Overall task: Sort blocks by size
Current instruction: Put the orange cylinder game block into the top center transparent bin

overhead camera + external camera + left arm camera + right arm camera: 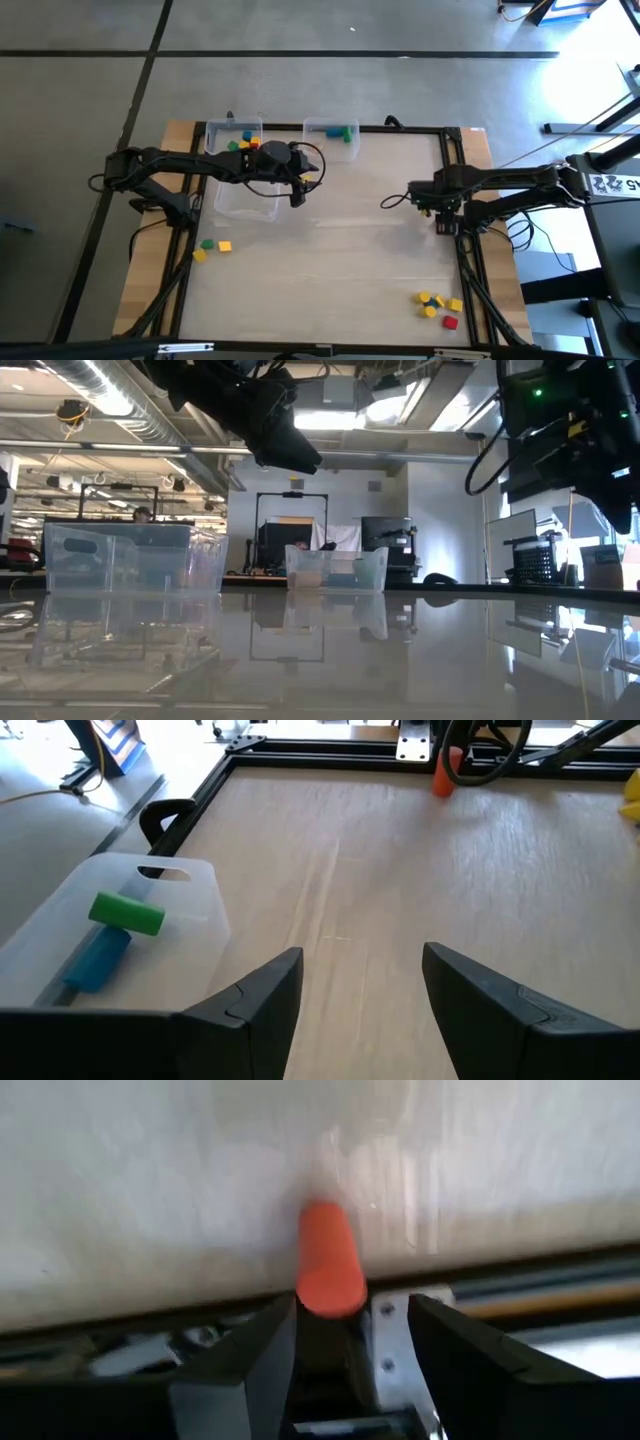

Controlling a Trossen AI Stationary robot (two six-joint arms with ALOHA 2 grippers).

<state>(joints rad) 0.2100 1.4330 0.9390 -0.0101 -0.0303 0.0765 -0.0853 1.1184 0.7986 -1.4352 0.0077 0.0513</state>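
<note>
My left gripper (300,190) is open and empty above bare table, to the right of the bigger clear bin (240,195); its far part holds yellow, green and red blocks (245,145). The smaller bin (120,935) holds a green cylinder (128,913) and a blue block (98,963). My right gripper (350,1340) is open by the table's right frame rail, pointing down. An orange cylinder (328,1260) stands on the table under this gripper; it also shows in the left wrist view (445,772). Loose blocks lie near left (212,247) and near right (438,305). In the right wrist view one finger shows close to the orange cylinder's near end and the other well apart from it. Whether both fingers are still above the cylinder, or whether any finger touches it, I cannot tell.
A black frame rail (455,190) runs round the table, and the right gripper is just inside it. Both bins stand at the far edge, seen also in the low view (130,560). Bare tabletop (350,260) lies between the arms.
</note>
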